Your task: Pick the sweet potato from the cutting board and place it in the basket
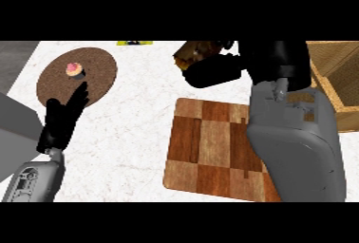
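We start with the bench (133,137), a pale marbled top with plenty of bare surface down its middle; its far edge runs along the top of the view, where a small yellow-green item (136,42) sits that we cannot identify. Next in size is the cutting board (203,147), a checkered wooden slab lying flat right of centre, its right part hidden under our right forearm. Nothing shows on the board's visible surface, which fits the sweet potato having been lifted off it. The basket (336,71) stands at the right edge, a light wooden box with its open mouth up; only a portion shows, right of our arm, and its near wall sits just beyond the board's far right corner. At far left lies a round brown plate (98,66) carrying a small pink-topped cupcake (74,70), well apart from the work.

The right robot hand (231,64) hangs above the bench beyond the board's far edge, curled round the sweet potato (191,54), whose brown end pokes out on the left. We judge the carry is under way: the path rightward to the basket looks open, though the load must clear the basket's left wall before release.

The left robot hand (67,116) rests spread, fingers straight, near the plate.
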`<state>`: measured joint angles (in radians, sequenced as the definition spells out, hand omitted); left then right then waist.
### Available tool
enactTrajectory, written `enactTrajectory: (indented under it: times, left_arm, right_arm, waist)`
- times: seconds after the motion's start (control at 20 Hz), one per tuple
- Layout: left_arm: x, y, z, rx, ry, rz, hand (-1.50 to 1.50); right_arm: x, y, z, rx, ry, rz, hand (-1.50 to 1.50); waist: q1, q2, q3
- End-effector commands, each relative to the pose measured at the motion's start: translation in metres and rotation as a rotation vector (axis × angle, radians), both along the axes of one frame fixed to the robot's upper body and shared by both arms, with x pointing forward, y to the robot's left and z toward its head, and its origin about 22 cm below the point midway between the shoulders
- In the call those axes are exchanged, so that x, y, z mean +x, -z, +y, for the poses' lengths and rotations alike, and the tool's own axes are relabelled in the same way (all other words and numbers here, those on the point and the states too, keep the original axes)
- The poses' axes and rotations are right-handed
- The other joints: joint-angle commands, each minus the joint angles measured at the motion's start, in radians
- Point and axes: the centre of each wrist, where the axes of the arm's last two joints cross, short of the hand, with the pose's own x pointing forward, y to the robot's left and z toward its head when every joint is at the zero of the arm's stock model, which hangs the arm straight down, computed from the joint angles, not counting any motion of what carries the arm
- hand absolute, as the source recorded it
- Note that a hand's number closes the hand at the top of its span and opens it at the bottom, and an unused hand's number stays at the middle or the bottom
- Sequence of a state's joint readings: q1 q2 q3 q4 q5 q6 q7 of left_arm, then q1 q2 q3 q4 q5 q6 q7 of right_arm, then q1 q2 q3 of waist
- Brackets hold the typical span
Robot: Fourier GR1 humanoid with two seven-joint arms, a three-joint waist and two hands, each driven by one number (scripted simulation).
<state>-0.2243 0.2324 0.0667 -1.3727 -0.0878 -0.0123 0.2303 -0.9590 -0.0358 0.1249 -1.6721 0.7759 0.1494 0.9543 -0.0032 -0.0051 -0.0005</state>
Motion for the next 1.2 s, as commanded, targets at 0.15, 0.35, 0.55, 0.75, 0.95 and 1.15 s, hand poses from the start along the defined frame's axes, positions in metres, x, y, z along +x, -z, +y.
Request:
enactTrajectory:
  times: [0.15,0.35,0.55,0.75,0.95,1.15]
  left_arm:
    - [0.003,-0.006,-0.004,0.016,0.011,0.005,0.0]
    - [0.0,0.007,-0.026,-0.003,0.005,-0.006,0.0]
    - [0.002,-0.002,-0.008,0.017,0.003,-0.009,0.0]
    - [-0.001,-0.005,-0.005,0.002,-0.001,-0.024,0.0]
    - [-0.001,0.002,-0.009,0.003,0.002,-0.008,0.0]
    - [0.0,-0.008,0.009,0.004,-0.005,-0.001,0.0]
  right_arm:
    - [0.007,-0.069,-0.023,0.009,0.103,-0.023,1.5]
    - [0.024,-0.088,-0.036,-0.045,0.202,-0.04,1.5]
    - [0.043,-0.084,-0.076,-0.302,0.327,0.056,1.5]
    - [0.066,-0.075,-0.118,-0.42,0.416,0.141,1.5]
    - [0.066,-0.055,-0.136,-0.447,0.447,0.179,1.5]
    - [0.071,-0.048,-0.206,-0.469,0.492,0.183,1.5]
  waist:
    - [0.006,0.003,0.0]
    - [0.006,0.004,0.0]
    - [-0.003,0.003,0.0]
    - [0.004,0.007,0.0]
    - [-0.003,0.004,0.001]
    - [0.004,0.006,0.001]
